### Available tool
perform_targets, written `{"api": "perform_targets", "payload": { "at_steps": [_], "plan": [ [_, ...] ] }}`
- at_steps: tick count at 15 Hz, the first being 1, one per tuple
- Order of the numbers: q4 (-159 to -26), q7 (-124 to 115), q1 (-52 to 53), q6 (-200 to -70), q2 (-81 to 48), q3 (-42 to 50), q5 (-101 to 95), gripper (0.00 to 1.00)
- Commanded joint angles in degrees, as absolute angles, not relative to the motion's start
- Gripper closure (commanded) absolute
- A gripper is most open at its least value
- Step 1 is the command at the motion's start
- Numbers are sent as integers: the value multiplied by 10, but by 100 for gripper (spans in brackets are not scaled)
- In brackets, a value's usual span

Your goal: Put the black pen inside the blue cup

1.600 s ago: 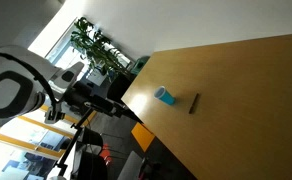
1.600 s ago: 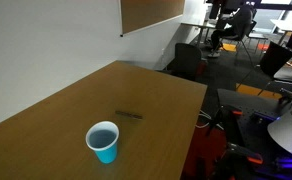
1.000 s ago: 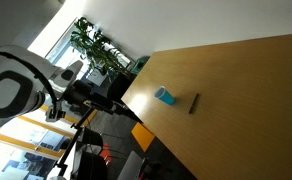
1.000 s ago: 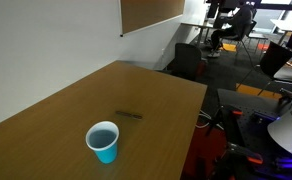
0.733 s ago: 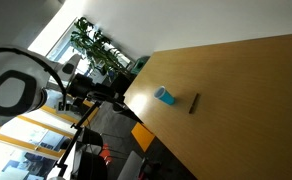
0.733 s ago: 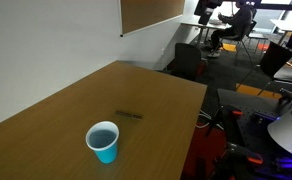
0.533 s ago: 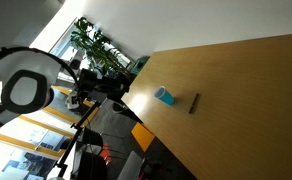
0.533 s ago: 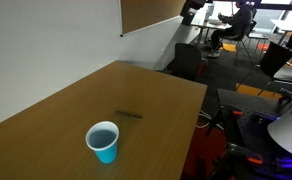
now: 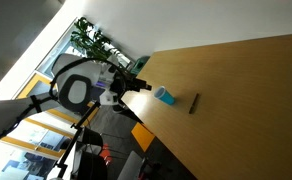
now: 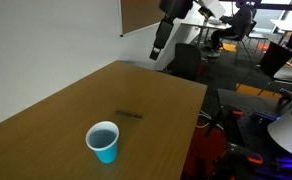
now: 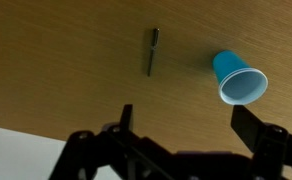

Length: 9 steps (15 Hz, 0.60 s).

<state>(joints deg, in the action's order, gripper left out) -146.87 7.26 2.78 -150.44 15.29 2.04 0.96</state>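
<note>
The black pen lies flat on the wooden table. It also shows in both exterior views. The blue cup stands upright and empty a short way beside the pen, and shows in both exterior views. My gripper is open and empty. It hangs high above the table's edge, away from pen and cup, and shows in both exterior views. In the wrist view its two dark fingers stand wide apart.
The table's edge runs just under the gripper, with a white wall beyond it. Potted plants stand behind the arm. Office chairs stand past the table's far end. A wooden board hangs on the wall.
The arm has swung in from beside the table towards its edge, and the gripper has come closer to pen and cup. Pen and cup have not moved.
</note>
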Motion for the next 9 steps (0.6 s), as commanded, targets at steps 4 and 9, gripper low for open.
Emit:
{"api": "perform_targets", "payload": {
  "at_steps": [4,9],
  "plan": [
    [-1384,88,29,-1604,-44,15,72,0],
    [-1294,91,3,-1616,-169,-7,70,0]
  ]
}}
